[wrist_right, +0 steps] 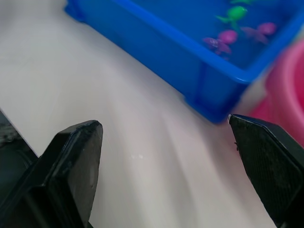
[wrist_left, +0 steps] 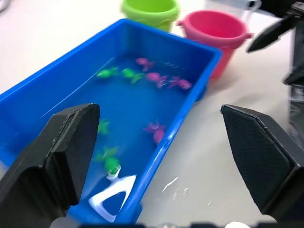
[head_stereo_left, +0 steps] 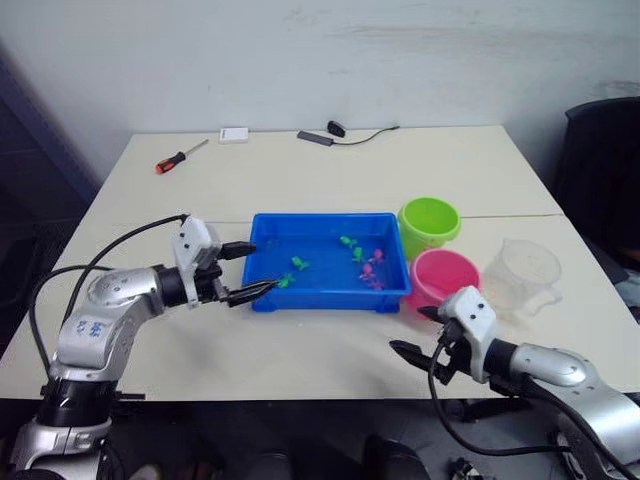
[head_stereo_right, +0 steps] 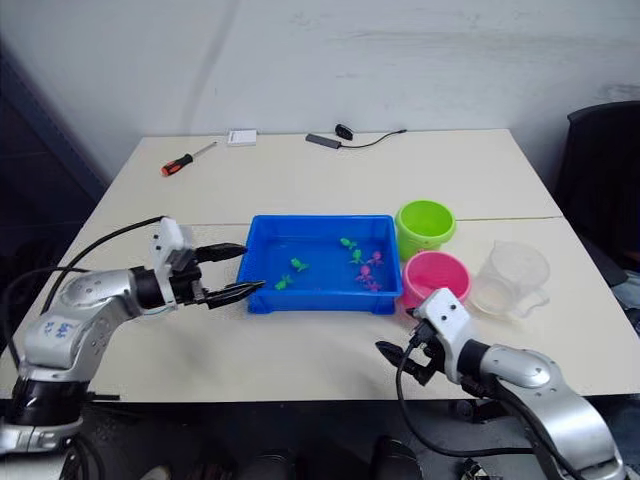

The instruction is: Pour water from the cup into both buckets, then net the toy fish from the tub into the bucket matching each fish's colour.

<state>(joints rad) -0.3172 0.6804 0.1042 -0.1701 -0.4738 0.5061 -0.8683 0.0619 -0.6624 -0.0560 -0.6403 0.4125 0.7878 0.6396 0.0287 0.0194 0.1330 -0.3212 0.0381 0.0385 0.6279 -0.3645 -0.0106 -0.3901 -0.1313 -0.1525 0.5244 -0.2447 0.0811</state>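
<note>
My left pincer (head_stereo_left: 248, 271) sits at the left end of the blue tub (head_stereo_left: 327, 225), its 2 black fingers spread wide with nothing between them, one finger reaching over the tub's near-left corner. My right pincer (head_stereo_left: 415, 331) hovers low over the table (head_stereo_left: 300, 340) in front of the pink bucket (head_stereo_left: 441, 276), also wide open and empty. The tub lies in the middle of the table with water in it, and the toy fish (head_stereo_left: 352, 252) are scattered inside, green ones and pink ones mixed together, most toward the right half. In my left wrist view a small white hoop-like piece (wrist_left: 113, 195) rests in the tub's near corner beside a green fish (wrist_left: 110, 161); I cannot tell what it is. The green bucket (head_stereo_left: 429, 222) stands just beside the tub's far-right corner, with the pink bucket touching it on the near side. The clear cup (head_stereo_left: 521, 273) stands upright just right of the pink bucket. An orange-handled screwdriver (head_stereo_left: 178, 157) lies at the table's far left.
</note>
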